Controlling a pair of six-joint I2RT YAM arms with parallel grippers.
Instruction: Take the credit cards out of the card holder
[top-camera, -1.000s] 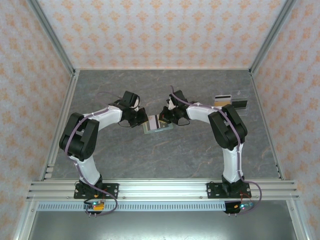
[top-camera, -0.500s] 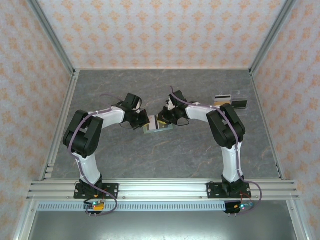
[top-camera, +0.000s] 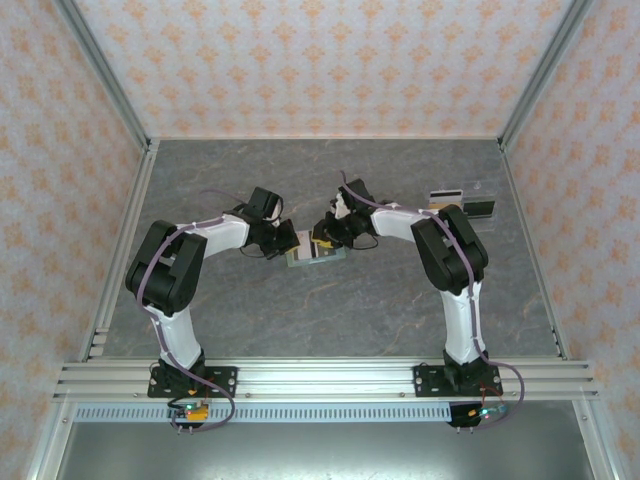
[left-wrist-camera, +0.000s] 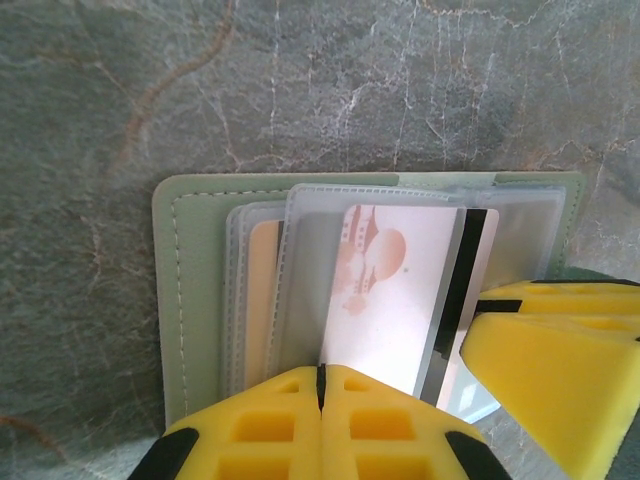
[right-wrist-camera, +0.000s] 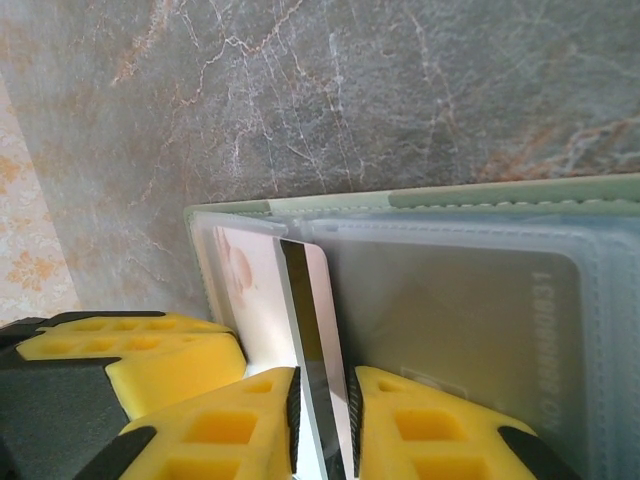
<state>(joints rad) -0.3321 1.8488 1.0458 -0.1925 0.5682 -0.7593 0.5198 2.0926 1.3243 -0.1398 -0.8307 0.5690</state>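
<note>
Right jaws nudged left, straddling striped card (right-wrist-camera: 312, 345) in card holder (left-wrist-camera: 190, 300).

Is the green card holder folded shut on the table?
No, the card holder lies open, its clear sleeves exposed with a white striped card showing.

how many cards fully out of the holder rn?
2. A striped card and a dark card lie side by side at the far right of the table. A third card is partly sleeved, between the right gripper's open jaws; more may be hidden.
</note>
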